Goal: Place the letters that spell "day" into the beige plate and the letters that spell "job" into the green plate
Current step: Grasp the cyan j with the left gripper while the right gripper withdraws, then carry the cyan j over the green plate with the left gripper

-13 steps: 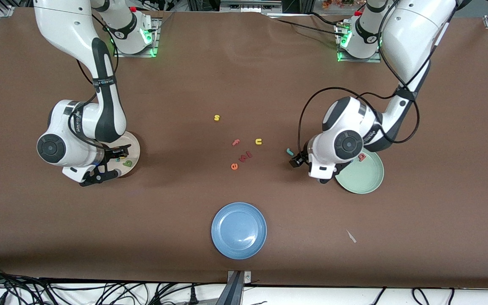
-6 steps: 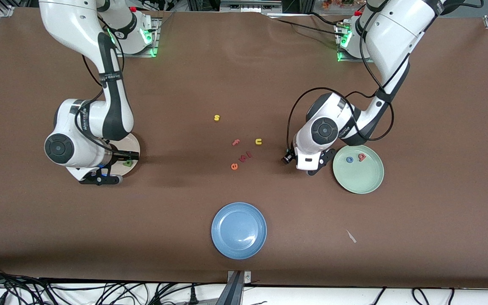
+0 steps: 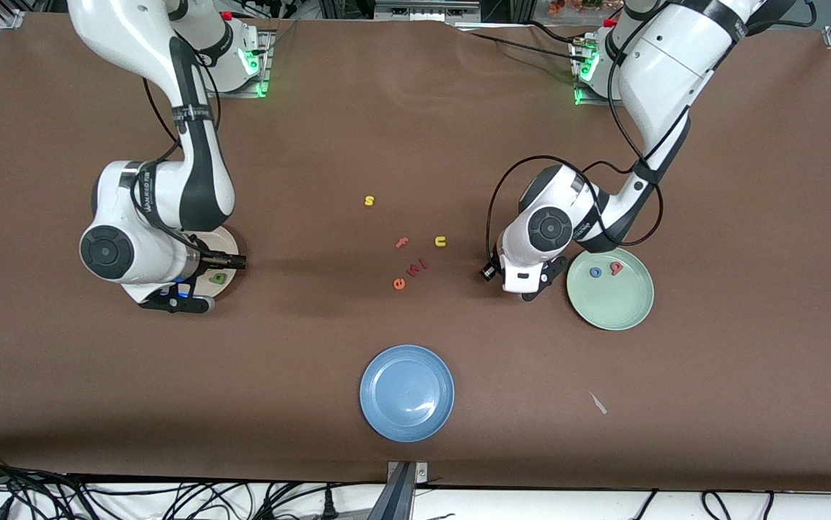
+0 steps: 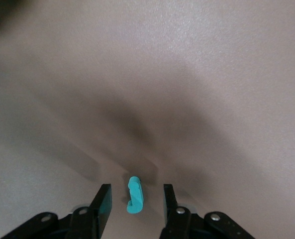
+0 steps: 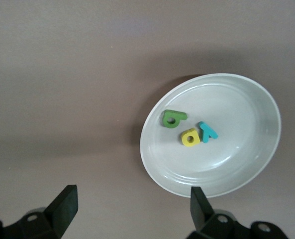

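Both arms (image 3: 170, 108) (image 3: 668, 65) have glossy white shells with black joint bands and round black caps. Black cables loop along the links. Bases show green lights and red buttons. Fingers (image 4: 103, 204) (image 5: 62, 204) are black, with silver screws.

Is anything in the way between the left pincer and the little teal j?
Nothing visible is. The left pincer has one finger on each side of the teal j, which lies on the bare table beside the green plate. Its fingers have not yet touched the letter.

High front camera overlooks the table (image 3: 415, 130); wrist cameras look down close.
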Robot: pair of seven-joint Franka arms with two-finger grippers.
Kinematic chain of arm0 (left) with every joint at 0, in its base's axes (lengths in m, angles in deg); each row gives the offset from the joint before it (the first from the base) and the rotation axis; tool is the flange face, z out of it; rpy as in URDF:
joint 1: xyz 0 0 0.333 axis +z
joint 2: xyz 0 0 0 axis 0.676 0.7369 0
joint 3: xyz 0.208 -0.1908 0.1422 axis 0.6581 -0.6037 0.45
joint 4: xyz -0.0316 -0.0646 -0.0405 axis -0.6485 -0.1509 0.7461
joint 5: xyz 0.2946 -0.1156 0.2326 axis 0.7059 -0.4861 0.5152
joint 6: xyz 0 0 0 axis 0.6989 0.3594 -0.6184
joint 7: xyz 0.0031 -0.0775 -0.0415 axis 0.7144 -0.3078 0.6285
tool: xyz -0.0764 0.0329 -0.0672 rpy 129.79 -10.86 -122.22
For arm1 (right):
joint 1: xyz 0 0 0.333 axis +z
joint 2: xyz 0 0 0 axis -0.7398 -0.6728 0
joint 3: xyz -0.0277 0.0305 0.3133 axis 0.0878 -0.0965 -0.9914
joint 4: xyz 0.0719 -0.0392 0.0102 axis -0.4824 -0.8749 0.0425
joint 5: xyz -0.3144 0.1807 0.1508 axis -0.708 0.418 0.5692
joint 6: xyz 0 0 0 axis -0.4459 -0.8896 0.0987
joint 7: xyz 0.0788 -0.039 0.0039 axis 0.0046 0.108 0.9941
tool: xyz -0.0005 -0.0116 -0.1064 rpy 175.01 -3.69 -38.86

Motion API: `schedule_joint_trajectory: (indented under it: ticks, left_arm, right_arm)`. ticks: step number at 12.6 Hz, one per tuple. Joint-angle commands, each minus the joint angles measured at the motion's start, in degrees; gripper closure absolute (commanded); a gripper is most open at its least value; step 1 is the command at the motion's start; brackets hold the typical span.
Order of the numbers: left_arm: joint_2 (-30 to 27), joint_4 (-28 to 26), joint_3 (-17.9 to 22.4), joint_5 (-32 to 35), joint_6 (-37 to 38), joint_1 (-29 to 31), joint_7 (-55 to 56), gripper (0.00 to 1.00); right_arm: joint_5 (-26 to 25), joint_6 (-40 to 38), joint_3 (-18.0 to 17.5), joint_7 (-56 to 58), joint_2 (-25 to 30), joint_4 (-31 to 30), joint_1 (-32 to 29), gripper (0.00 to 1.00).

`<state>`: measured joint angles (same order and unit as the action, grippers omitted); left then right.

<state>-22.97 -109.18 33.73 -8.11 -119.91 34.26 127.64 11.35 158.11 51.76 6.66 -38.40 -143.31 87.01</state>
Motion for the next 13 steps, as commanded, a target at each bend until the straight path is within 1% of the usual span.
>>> schedule_joint_trajectory:
  ticks: [1, 2, 3, 4, 5, 7, 9, 10, 11, 13]
  left_arm:
    - [-0.1, -0.3, 0.1, 1.8, -0.7, -0.4, 1.4, 0.66]
    - [0.0, -0.3, 0.1, 1.8, -0.7, -0.6, 1.5, 0.77]
    - [0.0, -0.3, 0.1, 1.8, -0.8, -0.7, 1.6, 0.79]
    - [0.2, -0.3, 0.1, 1.8, -0.8, -0.7, 1.7, 0.79]
    - [0.5, -0.3, 0.1, 1.8, -0.8, -0.7, 1.7, 0.79]
    - [0.8, -0.3, 0.2, 1.8, -0.8, -1.0, 1.7, 0.79]
    - [0.8, -0.4, 0.3, 1.8, -0.8, -1.0, 1.7, 0.79]
    - [0.8, -0.4, 0.3, 1.8, -0.8, -1.0, 1.7, 0.83]
    - [0.8, -0.3, 0.3, 1.8, -0.8, -1.0, 1.7, 0.98]
    - [0.8, -0.3, 0.3, 1.8, -0.8, -1.0, 1.6, 1.0]
  right_arm:
    - [-8.8, -1.0, -10.5, -4.1, 9.7, -3.6, -8.7, 0.0]
    - [-13.6, -0.5, -16.8, -3.7, 14.2, -6.2, -14.7, 0.0]
    - [-17.6, -0.3, -22.3, -4.2, 18.0, -8.3, -19.0, 0.0]
    - [-18.5, 0.1, -26.0, -4.1, 20.8, -9.3, -22.1, 0.0]
    - [-18.6, -0.2, -27.3, -4.1, 23.1, -9.4, -24.2, 0.0]
    - [-18.2, 0.2, -27.5, -4.9, 28.1, -9.4, -28.2, 0.0]
    - [-17.5, -1.1, -27.5, -4.7, 31.1, -8.6, -29.9, 0.0]
    - [-17.8, -2.9, -27.5, -4.6, 31.5, -7.6, -30.0, 0.0]
    - [-17.7, -5.0, -27.7, -4.6, 31.5, -5.4, -30.0, 0.0]
    - [-17.4, -7.4, -27.9, -4.5, 31.7, -1.6, -30.2, 0.0]
